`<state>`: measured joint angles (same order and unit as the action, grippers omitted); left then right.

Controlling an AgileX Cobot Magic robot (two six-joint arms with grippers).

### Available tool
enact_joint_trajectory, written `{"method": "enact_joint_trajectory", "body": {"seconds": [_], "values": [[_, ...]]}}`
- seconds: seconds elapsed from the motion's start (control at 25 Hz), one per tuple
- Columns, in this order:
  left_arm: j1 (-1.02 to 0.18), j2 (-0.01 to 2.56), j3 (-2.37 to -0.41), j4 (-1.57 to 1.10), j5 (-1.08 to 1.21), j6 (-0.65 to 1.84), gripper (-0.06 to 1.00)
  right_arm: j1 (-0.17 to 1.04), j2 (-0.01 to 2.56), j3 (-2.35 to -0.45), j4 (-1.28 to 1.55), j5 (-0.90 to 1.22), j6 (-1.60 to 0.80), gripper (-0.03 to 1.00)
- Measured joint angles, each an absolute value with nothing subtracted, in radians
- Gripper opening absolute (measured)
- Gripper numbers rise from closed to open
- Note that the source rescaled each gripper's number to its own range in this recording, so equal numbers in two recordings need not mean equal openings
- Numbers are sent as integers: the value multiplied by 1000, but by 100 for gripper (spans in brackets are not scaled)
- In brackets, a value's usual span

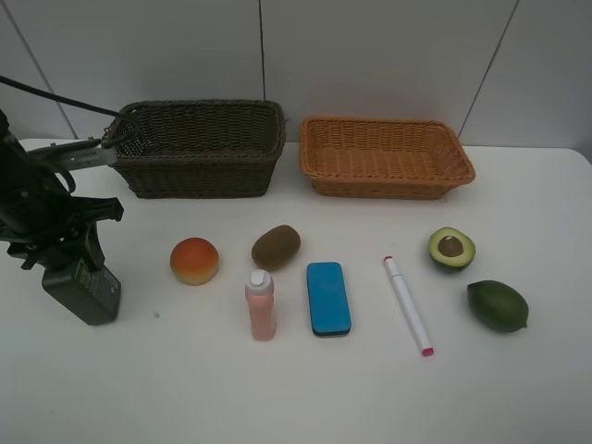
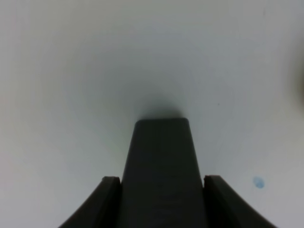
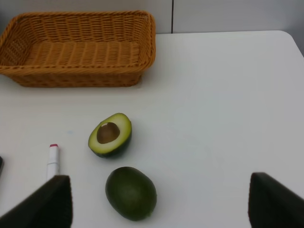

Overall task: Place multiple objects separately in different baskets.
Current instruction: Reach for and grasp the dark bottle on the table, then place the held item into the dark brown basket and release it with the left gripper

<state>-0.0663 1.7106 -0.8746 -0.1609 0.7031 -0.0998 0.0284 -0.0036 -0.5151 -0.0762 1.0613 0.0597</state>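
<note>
left gripper (image 1: pixel 67 252): closed on the dark green block; in the wrist view both fingers (image 2: pixel 110 204) sat tight against its sides
block position: far left of the table (image 1: pixel 277 398), well in front of the dark brown basket (image 1: pixel 199 176); couldn't tell if its base was on the surface or just off it
right gripper (image 3: pixel 159 199): jaws wide apart, nothing between them; out of the high view, its own camera looked over the whole green avocado (image 3: pixel 130 192) and halved avocado (image 3: pixel 110 135)
block handling: looked like rigid smooth plastic, probably the heaviest item; could slip or swing in a narrow pinch
where to hold: flat sides of the body, as gripped
others: orange-red fruit (image 1: pixel 194 261), brown kiwi (image 1: pixel 276 247), small pink bottle (image 1: pixel 261 307), blue eraser (image 1: pixel 328 298), white-pink marker (image 1: pixel 408 305) lay spread mid-table, apart from each other
baskets: light orange-tan basket (image 1: pixel 384 185) just beside the dark one, not touching; nothing seen in either
</note>
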Motion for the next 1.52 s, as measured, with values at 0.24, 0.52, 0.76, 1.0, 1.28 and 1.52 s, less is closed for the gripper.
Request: {"method": "enact_joint_trajectory", "body": {"seconds": [0.24,0.52,0.76,1.0,1.28,1.52], "values": [[-66,1714,-1007,-157,858,-100,10,28,-4,-515,-76,1061,60,92],[-66,1723,-1363,-149,1088,-120,10,28,-4,-515,-76,1061,60,92],[-66,1895,-1694,-149,1117,-122,10,28,-4,-515,-76,1061,60,92],[-66,2226,-2092,-133,1103,-122,10,28,-4,-515,-76,1061,60,92],[-66,2423,-2332,-122,1104,-102,12,28,-4,-515,-76,1061,60,92],[-66,2437,-2361,-123,1126,-76,92,28,-4,-515,-76,1061,60,92]]}}
